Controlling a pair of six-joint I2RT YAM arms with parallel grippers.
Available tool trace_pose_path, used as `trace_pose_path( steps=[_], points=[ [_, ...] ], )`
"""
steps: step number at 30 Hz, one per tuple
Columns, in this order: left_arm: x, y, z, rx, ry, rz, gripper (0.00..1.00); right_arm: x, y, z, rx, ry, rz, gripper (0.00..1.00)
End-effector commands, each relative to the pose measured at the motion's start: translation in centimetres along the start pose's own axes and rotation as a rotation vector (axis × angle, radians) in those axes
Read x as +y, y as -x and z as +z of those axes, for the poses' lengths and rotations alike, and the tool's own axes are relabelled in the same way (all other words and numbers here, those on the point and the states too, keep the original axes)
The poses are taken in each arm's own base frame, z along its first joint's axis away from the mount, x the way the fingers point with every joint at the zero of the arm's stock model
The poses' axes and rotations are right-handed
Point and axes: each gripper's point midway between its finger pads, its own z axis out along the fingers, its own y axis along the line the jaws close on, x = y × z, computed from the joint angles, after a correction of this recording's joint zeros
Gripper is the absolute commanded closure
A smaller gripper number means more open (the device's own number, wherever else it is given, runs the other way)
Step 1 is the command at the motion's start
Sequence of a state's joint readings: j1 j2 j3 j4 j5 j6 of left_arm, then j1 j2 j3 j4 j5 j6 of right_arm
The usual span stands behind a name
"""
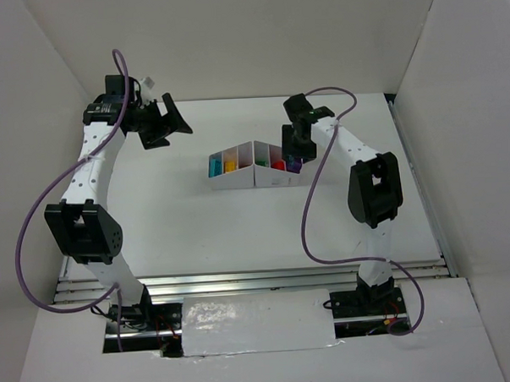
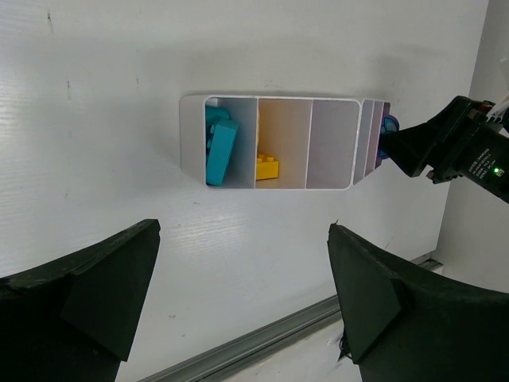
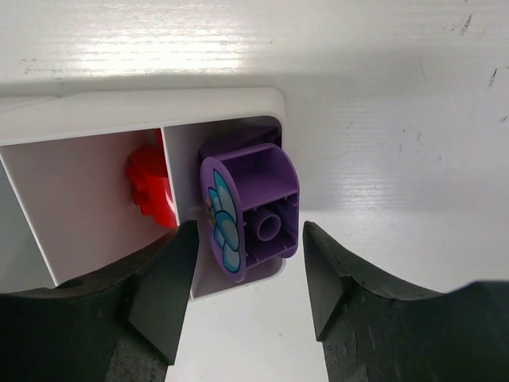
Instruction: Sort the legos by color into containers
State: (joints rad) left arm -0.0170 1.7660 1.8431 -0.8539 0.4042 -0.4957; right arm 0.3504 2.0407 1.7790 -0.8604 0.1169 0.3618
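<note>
White matte table point(image 1: 197, 227), faintly ribbed and lightly scuffed, is lying between plain white walls point(image 1: 471, 105); a ridged metal rail point(image 1: 259, 280) is running along its near edge

Item 1: organizer tray point(image 1: 238, 182). White, thin-walled plastic with angled ends, it is sitting mid-table, its partitions dividing it into narrow side-by-side bins.

Item 2: bricks of glossy moulded plastic, chunky, all lying inside the tray. A light blue brick point(image 2: 221, 151) is leaning tilted in the left end bin. A yellow brick point(image 2: 267, 167), studs showing, is lying in the bin beside it. A green brick point(image 1: 260, 163) is sitting further right. A red brick point(image 3: 151, 191), knobbly, is resting in the last bin but one. A purple brick point(image 3: 250, 211) is lying tilted in the right end bin and poking past its rim. It is rounded on one side and hollow with a central tube, with pale blue petals printed on its face.

Item 3: right gripper point(image 3: 248, 235). Its black matte wedge-shaped fingers are hanging directly over the right end bin. The jaws are standing parted and released, one finger close on each side of the purple brick. From overhead its body is covering much of that end of the tray.

Item 4: left gripper point(image 2: 244, 231). It is spread wide and grasping nothing, hovering at the far left, well apart from the tray and facing it.

Item 5: purple cables point(image 1: 24, 243), smooth and round, are looping loosely beside each arm
</note>
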Motion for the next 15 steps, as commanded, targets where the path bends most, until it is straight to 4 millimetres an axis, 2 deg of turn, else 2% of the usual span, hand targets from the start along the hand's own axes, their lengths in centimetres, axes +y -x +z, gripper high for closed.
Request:
trace_pose_path(
  steps=[1,6,8,15],
  points=[
    [-0.6,0.0,0.4,0.011,-0.032,0.035,0.01,1.1,1.6,-0.7,-0.056,0.038,0.016,0.37],
    [-0.8,-0.1,0.6,0.017,-0.036,0.039,0.00,1.4,2.2,-1.0,-0.073,0.058,0.020,0.40],
    [-0.8,-0.1,0.7,0.020,-0.037,0.040,0.00,1.3,2.0,-1.0,-0.065,0.053,0.017,0.47],
    [-0.9,-0.1,0.9,0.022,-0.037,0.043,0.01,1.9,2.4,-2.5,-0.101,0.104,0.025,0.45]
  ],
)
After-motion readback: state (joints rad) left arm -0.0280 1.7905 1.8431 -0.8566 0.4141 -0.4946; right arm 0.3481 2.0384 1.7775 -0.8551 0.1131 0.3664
